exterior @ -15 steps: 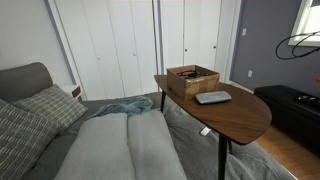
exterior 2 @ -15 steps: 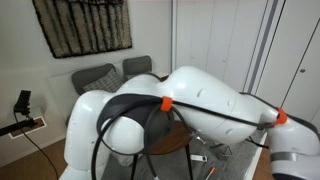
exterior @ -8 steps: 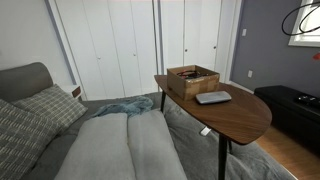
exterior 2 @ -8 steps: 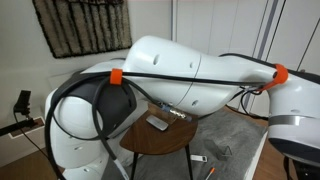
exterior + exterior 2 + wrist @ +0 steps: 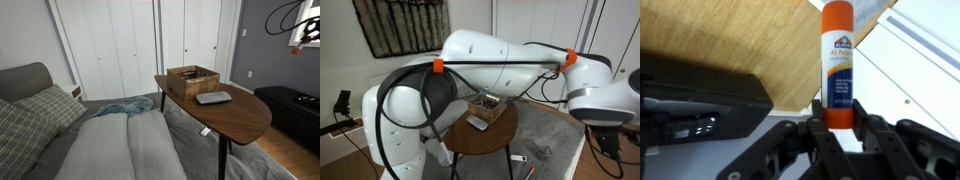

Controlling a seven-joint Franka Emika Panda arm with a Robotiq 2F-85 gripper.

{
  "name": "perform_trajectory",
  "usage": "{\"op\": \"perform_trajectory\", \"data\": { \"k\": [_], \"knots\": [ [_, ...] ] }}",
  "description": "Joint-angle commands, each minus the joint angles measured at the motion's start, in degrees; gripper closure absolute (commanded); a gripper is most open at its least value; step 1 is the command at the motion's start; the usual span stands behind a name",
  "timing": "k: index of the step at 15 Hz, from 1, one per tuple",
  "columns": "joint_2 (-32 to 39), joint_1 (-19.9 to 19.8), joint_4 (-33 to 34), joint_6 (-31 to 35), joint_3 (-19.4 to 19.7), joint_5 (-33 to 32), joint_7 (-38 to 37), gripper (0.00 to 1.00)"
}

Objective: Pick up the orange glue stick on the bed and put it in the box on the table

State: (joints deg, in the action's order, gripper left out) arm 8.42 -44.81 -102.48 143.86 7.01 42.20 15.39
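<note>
In the wrist view my gripper is shut on the orange glue stick, a white tube with orange ends and a blue label, held upright between the black fingers. Behind it lies the wooden floor. The open brown box stands at the far end of the oval wooden table; it also shows behind the arm in an exterior view. The gripper itself is partly in frame at the upper right of one exterior view; in the other it shows at the lower right.
A flat grey device lies on the table beside the box. The grey bed with pillows and a blue cloth sits beside the table. A dark bench stands behind it. White closet doors line the far wall.
The arm has swung across the exterior view, uncovering the table and box. The cables at the upper right have shifted up and to the left.
</note>
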Motion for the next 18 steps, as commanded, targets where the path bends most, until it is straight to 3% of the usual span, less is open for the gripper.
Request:
{"op": "perform_trajectory", "data": {
  "k": [1, 6, 12, 15, 18],
  "knots": [
    [-5.13, 8.62, 0.08, -2.01, 1.22, -5.01, 0.3, 0.92],
    [-10.44, 22.46, 1.12, -5.16, 1.38, -13.04, -0.47, 0.92],
    [-14.86, 36.44, 0.31, -10.28, -2.86, -22.17, -1.46, 0.92],
    [-13.13, 40.9, 1.82, -15.39, -3.98, -22.31, 2.24, 0.92],
    [-9.47, 41.99, 4.42, -23.5, -2.58, -19.33, 10.14, 0.92]
  ]
}}
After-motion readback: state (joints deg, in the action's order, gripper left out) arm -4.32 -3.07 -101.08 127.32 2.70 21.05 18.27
